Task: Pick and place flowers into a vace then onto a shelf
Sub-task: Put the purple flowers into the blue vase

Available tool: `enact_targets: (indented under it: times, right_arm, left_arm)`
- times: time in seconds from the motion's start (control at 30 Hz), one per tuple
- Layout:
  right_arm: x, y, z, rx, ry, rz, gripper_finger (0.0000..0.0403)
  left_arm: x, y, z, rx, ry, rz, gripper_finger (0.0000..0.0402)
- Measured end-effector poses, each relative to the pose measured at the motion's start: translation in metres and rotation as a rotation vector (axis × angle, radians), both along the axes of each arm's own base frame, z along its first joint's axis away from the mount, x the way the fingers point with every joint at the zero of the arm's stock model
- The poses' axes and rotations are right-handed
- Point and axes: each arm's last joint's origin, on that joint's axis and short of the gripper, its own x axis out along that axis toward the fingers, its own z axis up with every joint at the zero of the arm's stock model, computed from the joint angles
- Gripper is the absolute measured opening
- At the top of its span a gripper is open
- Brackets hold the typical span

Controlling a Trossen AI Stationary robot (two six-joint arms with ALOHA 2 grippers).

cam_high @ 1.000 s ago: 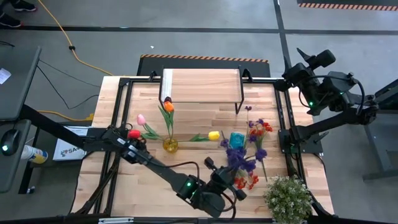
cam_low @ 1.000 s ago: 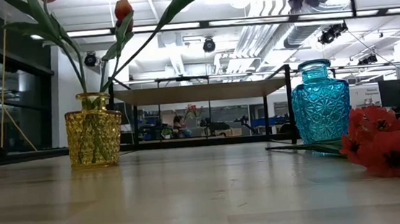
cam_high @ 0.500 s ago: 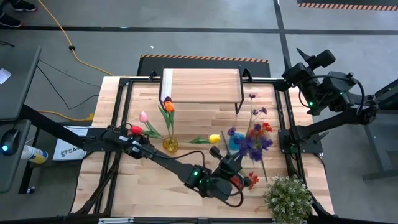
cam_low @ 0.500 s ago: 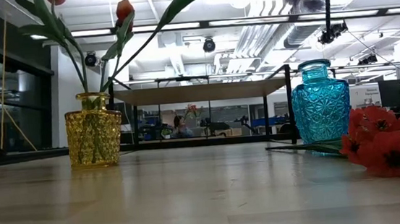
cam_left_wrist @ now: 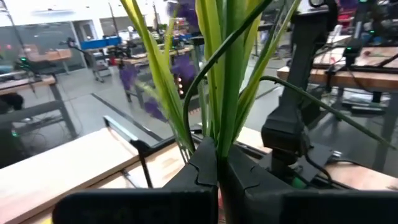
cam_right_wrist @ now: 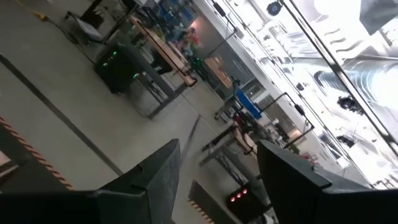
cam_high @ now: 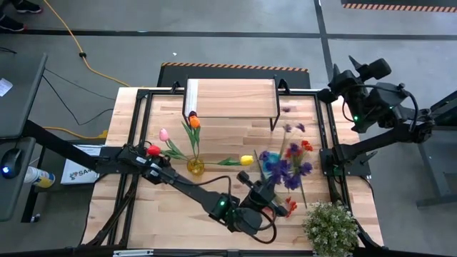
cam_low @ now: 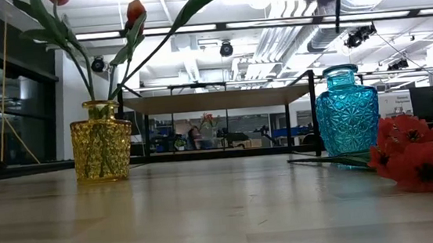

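My left gripper [cam_high: 263,190] is near the table's front centre, shut on a purple spray [cam_high: 287,168]. The spray's blooms lean out over the blue vase [cam_low: 348,120]. A yellow vase [cam_high: 195,165] holds pink, orange and yellow tulips by their stems. Red sprays [cam_high: 289,205] lie on the table beside the blue vase. The shelf [cam_high: 230,98] stands on its black legs at the far edge. My right gripper [cam_right_wrist: 217,163] is raised at the far right, open with nothing between its fingers. My left gripper pinches the purple spray's bundle of green stems and leaves [cam_left_wrist: 219,127] between its two fingers. The fingers [cam_left_wrist: 202,168] come in level and lie across the stems. The stems rise from the fingers, slanting toward the far edge. Which part of their length the fingers hold, the gripper hides.
A bushy green potted plant [cam_high: 330,227] stands at the near right corner. More red and purple blossoms [cam_high: 303,147] lie right of the blue vase. The black frame rails [cam_high: 330,153] run along both table sides.
My left gripper has moved a little toward the far edge and rolled, staying shut. The purple spray has swung with it, and its blooms now reach farther toward the shelf. In the low view its stem has drifted leftward across the top.
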Motion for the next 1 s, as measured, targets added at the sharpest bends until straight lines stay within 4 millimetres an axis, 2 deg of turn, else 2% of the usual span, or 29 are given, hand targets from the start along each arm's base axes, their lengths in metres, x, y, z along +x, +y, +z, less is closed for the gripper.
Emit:
enact_targets:
  times: [0.37,0.6,0.8,1.0]
  right_arm:
    - [-0.003,0.004,-0.012,0.016,-0.111,0.035,0.0204]
    - [-0.027,-0.007,-0.024,0.042,-0.191,0.019,0.0204]
    - [-0.050,-0.016,-0.047,0.231,-0.270,0.120,0.0204]
    - [-0.061,-0.022,-0.067,0.411,-0.160,0.060,0.0204]
  left_arm:
    - [-0.003,-0.005,0.002,0.003,-0.006,0.004,0.0032]
    - [-0.005,-0.010,0.003,0.004,-0.007,-0.002,0.0032]
    - [-0.006,-0.012,0.003,0.002,-0.008,-0.006,0.0032]
    - [-0.006,-0.012,0.003,0.003,-0.008,-0.005,0.0032]
